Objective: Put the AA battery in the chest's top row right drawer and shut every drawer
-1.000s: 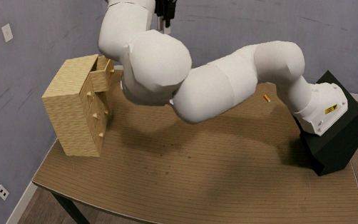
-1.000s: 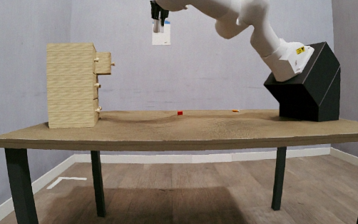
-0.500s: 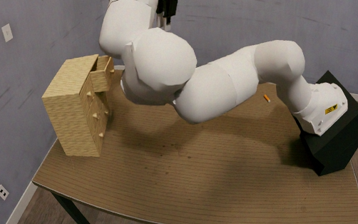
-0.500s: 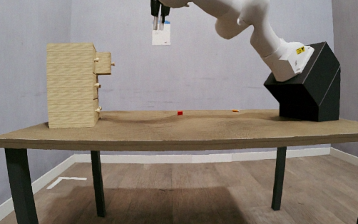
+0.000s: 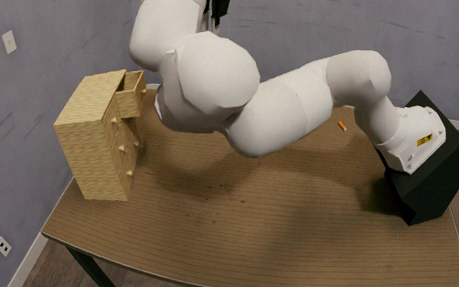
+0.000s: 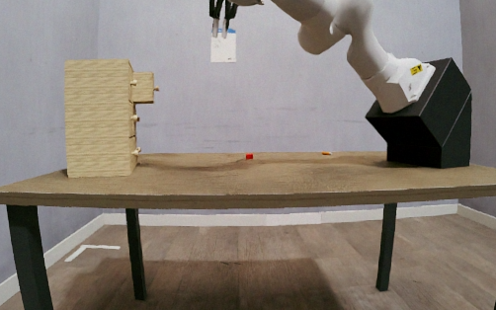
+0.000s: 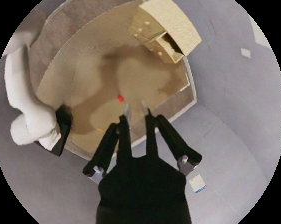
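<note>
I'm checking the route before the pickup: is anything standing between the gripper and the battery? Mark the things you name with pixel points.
Nothing visible blocks the gripper [image 6: 220,35] [image 7: 136,106] from the orange battery [image 5: 342,126] [image 6: 326,153] [image 7: 101,129]; the red block [image 6: 249,156] [image 7: 120,98] lies aside, low on the table.

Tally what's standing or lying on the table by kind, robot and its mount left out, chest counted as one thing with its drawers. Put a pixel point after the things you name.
Wooden chest [image 5: 95,160] [image 6: 98,118] [image 7: 178,22]: 1
Orange battery [image 5: 341,124] [image 6: 326,153] [image 7: 100,129]: 1
Small red block [image 6: 249,156] [image 7: 120,98]: 1
Total: 3

Chest is showing pale yellow with wavy grain; tabletop is showing brown, darkly streaked.
</note>
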